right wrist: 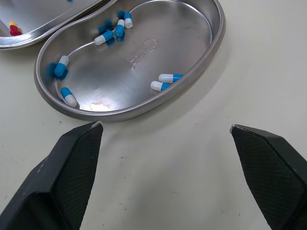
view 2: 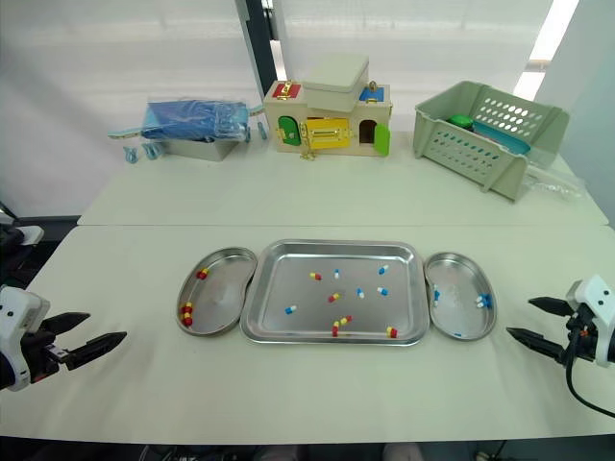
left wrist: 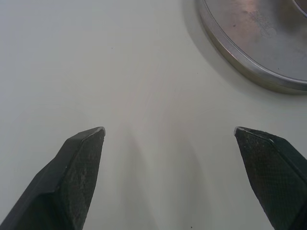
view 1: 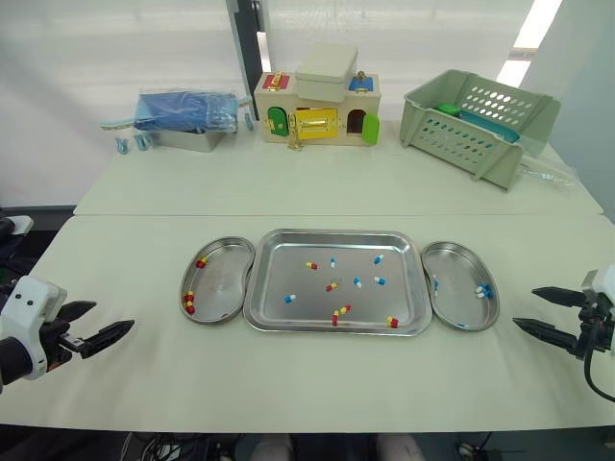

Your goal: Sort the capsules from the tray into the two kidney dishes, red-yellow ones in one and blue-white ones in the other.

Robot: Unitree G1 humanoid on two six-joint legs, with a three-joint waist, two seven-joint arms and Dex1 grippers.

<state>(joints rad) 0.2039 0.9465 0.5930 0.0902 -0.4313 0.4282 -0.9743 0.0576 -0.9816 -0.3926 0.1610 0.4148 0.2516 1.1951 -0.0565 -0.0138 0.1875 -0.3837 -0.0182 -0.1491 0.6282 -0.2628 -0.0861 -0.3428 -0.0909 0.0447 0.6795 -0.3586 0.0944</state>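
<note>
you have the left gripper (view 1: 113, 316) and right gripper (view 1: 525, 307) both spread wide, holding nothing, low over the table (view 1: 317, 384); mixed capsules (view 1: 311, 265) lie in the tray (view 1: 414, 288).

three things line the far edge of a pale table (view 1: 317, 187). left to right: a tin (view 1: 188, 142) holding a blue bundle (view 1: 184, 109), a toy house (view 1: 317, 110), a tilted green basket (view 1: 478, 125).
</note>
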